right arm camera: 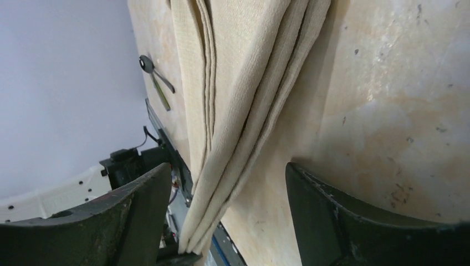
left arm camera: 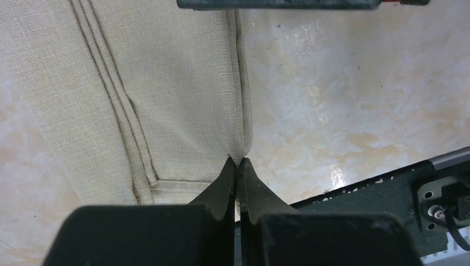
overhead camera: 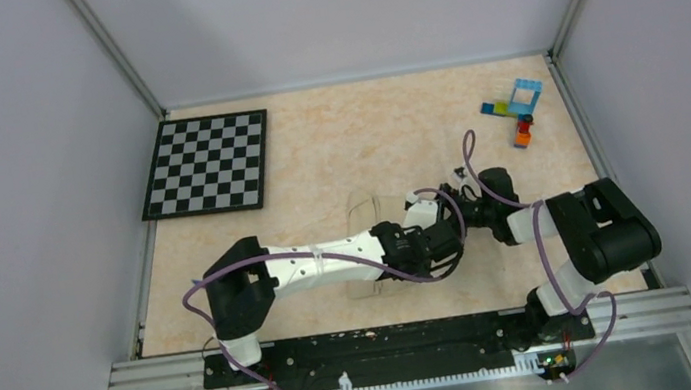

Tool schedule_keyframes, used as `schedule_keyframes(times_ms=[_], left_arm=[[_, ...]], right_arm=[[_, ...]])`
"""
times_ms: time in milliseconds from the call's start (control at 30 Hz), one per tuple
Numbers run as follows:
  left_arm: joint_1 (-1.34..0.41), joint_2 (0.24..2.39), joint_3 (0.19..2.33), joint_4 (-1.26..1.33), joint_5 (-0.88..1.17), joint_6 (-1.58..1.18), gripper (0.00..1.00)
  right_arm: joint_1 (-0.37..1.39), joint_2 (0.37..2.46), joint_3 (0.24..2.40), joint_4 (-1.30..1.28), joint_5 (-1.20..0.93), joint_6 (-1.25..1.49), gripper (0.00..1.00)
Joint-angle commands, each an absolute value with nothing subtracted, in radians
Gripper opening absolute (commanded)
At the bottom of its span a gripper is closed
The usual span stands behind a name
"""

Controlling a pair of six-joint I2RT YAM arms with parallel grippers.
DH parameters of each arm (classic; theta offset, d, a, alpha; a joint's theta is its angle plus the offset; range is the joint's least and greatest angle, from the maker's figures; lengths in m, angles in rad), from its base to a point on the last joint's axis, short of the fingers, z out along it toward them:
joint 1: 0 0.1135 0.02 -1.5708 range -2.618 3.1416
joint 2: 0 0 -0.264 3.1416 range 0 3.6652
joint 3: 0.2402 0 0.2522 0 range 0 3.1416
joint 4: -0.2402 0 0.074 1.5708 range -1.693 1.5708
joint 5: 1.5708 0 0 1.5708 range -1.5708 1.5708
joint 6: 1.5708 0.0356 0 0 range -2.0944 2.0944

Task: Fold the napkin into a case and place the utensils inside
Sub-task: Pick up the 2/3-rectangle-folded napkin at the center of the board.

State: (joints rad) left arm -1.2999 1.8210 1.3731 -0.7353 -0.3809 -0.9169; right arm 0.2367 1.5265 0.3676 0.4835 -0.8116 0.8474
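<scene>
Napkin of soft cream-beige cloth [left arm camera: 183, 83], folded in layers on the marbled beige tabletop [left arm camera: 343, 100], nipped at its hemmed corner between the clenched tips of the black left gripper [left arm camera: 237, 162], lying loose between the spread, empty fingers of the black right gripper [right arm camera: 226, 172]. Could slip from so shallow a bite when pulled, or splay its layers, with nothing pinning the far end.

**Hidden and unclear parts for you**

From above, the arms [overhead camera: 320, 259] cover most of the napkin [overhead camera: 363, 208], so you cannot follow its folds. At the left gripper [left arm camera: 237, 162], the cloth's edge goes in between the pressed-together jaws and is lost. Far beyond the left jaw of the right gripper [right arm camera: 227, 169], the utensils [right arm camera: 155, 77] are too small to count.
</scene>
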Motion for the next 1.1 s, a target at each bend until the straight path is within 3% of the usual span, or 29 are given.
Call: schedule_keyframes(times_ms=[0,100,333,400,600,667,733,767,867,967,1067], left_arm=[[-1.301,1.786,1.357,-0.67,-0.347,-0.912,0.0],[-1.301,1.789,1.36,-0.655,-0.334,-0.907,0.0],[-1.297,1.791,1.342,-0.576,-0.268,-0.899,0.0],[-1.286,1.792,1.329,-0.553,-0.226,-0.899,0.02],[-1.193,1.613,1.176,-0.355,-0.123,-0.897,0.71],[-1.105,1.52,1.082,-0.244,-0.035,-0.893,0.75],[-0.991,1.433,0.943,-0.111,0.078,-0.905,0.69],[-0.934,1.398,0.885,-0.033,0.124,-0.912,0.62],[-0.772,1.361,0.793,0.134,0.2,-0.91,0.29],[-0.669,1.434,0.809,0.174,0.288,-0.889,0.07],[-0.622,1.533,0.833,0.201,0.358,-0.882,0.0]], right_arm=[[0.253,1.579,0.367,0.633,-0.776,0.927,0.69],[0.255,1.6,0.371,0.655,-0.75,0.918,0.54],[0.255,1.594,0.389,0.674,-0.706,0.868,0.02],[0.255,1.58,0.398,0.641,-0.695,0.844,0.0],[0.261,1.534,0.449,0.46,-0.624,0.713,0.0],[0.267,1.522,0.459,0.429,-0.606,0.687,0.0],[0.271,1.512,0.467,0.399,-0.587,0.668,0.0],[0.273,1.509,0.471,0.388,-0.581,0.662,0.0],[0.28,1.503,0.488,0.348,-0.556,0.638,0.0],[0.291,1.498,0.509,0.305,-0.532,0.617,0.0],[0.305,1.486,0.534,0.25,-0.487,0.592,0.0]])
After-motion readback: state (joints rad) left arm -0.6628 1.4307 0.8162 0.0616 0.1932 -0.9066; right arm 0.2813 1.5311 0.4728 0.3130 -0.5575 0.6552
